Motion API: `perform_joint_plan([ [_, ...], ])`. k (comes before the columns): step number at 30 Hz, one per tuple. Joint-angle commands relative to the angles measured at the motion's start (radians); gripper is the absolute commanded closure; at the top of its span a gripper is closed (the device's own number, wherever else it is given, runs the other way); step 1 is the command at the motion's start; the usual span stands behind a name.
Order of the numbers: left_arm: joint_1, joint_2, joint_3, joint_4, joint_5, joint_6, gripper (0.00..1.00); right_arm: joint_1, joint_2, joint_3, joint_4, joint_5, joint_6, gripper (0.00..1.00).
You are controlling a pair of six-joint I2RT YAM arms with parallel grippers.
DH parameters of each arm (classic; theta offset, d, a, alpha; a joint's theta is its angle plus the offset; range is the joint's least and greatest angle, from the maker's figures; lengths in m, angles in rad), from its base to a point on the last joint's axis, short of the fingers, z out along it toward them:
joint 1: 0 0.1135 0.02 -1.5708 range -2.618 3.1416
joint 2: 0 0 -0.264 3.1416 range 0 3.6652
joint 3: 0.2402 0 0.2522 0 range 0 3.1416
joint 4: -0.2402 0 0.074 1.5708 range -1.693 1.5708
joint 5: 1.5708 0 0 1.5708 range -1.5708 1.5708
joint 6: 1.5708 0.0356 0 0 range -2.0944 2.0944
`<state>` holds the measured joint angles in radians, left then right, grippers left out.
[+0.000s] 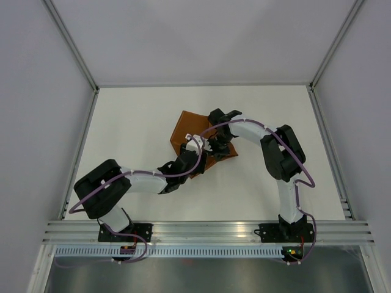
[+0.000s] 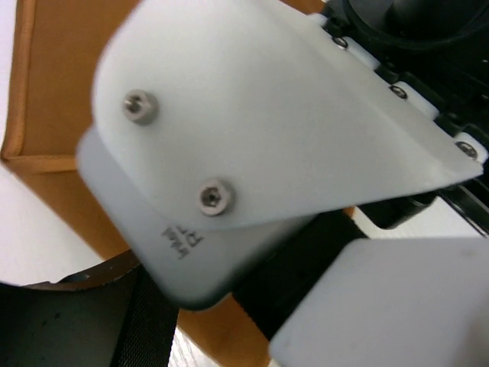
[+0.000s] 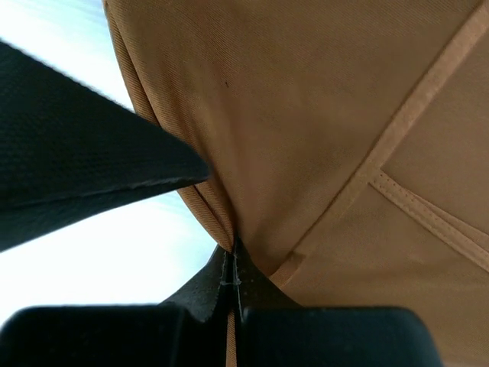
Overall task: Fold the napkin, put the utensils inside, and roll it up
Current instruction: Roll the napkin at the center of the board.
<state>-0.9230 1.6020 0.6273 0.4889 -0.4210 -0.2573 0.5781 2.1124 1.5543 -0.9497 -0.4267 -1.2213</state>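
The rust-orange napkin [image 1: 185,129] lies partly folded on the white table, with both grippers over its near right part. My right gripper [image 1: 217,146] is shut on a bunched fold of the napkin [image 3: 306,115], and the cloth is pinched between its dark pads [image 3: 229,267]. My left gripper [image 1: 198,152] sits right beside it. One of its dark fingers [image 2: 69,321] stands far out to the side over the napkin [image 2: 61,92], so it looks open and holds nothing that I can see. A dark finger [image 3: 76,176] also shows at the left of the right wrist view. No utensils are in sight.
The right arm's white casing [image 2: 267,115] fills most of the left wrist view, very close to the camera. Metal frame rails [image 1: 79,152] and grey walls bound the white table [image 1: 134,122] on three sides.
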Motion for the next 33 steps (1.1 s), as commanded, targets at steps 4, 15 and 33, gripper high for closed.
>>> perform_joint_plan([
  [4,-0.227,0.038,0.040,-0.070,0.140,0.245,0.31,0.068,0.159,-0.034,0.012,0.077,0.177,1.00],
  [15,-0.300,-0.049,-0.017,-0.041,0.081,0.250,0.35,0.066,0.169,-0.025,0.023,0.082,0.203,0.99],
  [33,-0.307,-0.116,-0.207,0.304,-0.030,0.325,0.32,0.063,0.066,-0.062,0.034,0.014,0.233,0.82],
])
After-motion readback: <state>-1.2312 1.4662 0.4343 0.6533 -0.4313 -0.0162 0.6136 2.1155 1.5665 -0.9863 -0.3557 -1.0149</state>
